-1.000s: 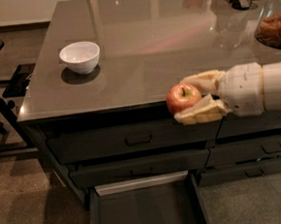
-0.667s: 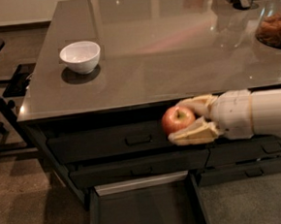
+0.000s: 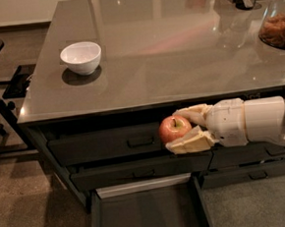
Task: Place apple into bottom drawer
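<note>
The red apple (image 3: pixel 174 128) with yellowish patches and a short stem is held in my gripper (image 3: pixel 182 130), whose pale fingers (image 3: pixel 190 142) are shut on it from the right. The gripper hangs in front of the top drawer, below the counter's front edge. The bottom drawer (image 3: pixel 145 215) of the left stack is pulled open below, dark inside with a pale strip at its back. The apple is above the drawer's back right part, well above its floor.
A white bowl (image 3: pixel 81 56) stands on the grey countertop (image 3: pixel 177 48) at the left. A glass jar (image 3: pixel 278 23) with brown contents stands at the right edge. Two handled drawers (image 3: pixel 136 158) sit above the open one. A dark frame (image 3: pixel 3 97) stands left of the cabinet.
My gripper has carried the apple down and to the left, from the counter's front edge to in front of the top drawer.
</note>
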`<state>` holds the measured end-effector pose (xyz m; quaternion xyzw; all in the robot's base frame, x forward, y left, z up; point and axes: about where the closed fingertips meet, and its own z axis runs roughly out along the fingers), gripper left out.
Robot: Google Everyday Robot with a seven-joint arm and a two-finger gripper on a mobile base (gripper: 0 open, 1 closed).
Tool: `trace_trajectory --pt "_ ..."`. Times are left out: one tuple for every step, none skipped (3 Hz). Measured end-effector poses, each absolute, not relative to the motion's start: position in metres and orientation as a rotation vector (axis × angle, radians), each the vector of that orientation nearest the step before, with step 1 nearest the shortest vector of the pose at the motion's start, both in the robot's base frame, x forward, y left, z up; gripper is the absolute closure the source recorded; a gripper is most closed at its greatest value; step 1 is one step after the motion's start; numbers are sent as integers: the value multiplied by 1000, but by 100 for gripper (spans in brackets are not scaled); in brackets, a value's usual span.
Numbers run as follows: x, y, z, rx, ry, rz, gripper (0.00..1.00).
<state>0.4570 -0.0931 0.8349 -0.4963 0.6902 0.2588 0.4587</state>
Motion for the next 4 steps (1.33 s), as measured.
trace_trajectory --pt "449 -80 796 -1220 1747 610 100" --pt "430 -71 724 -1207 1804 556 100" --pt "428 -78 678 -1171 1805 447 100" --pt "440 -84 639 -1125 1804 360 100"
